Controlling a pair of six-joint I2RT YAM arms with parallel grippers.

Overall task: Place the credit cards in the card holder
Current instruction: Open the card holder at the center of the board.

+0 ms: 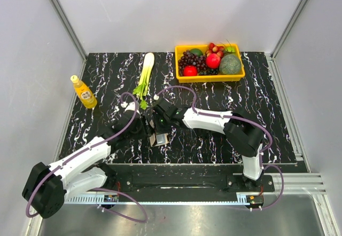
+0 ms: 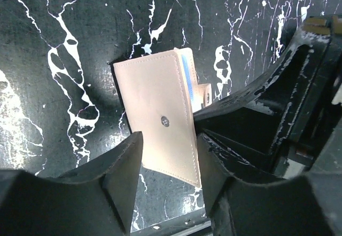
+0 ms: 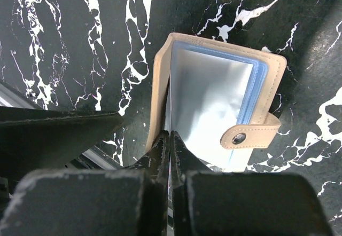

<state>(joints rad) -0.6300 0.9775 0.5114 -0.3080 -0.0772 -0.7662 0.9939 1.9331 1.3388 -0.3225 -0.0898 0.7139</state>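
The beige card holder lies on the black marbled table between both arms. In the left wrist view its closed-side cover with a snap stud sits between my left gripper's fingers. From the right wrist the card holder is open, showing silvery sleeves, blue edging and the clasp tab. My right gripper is shut on a thin credit card seen edge-on, its tips at the seam between the raised cover and the sleeves. Little of the card shows.
A yellow basket of fruit stands at the back right. A green stalk vegetable lies at the back middle and a yellow bottle stands at the left. The table's front rail runs just below the card holder.
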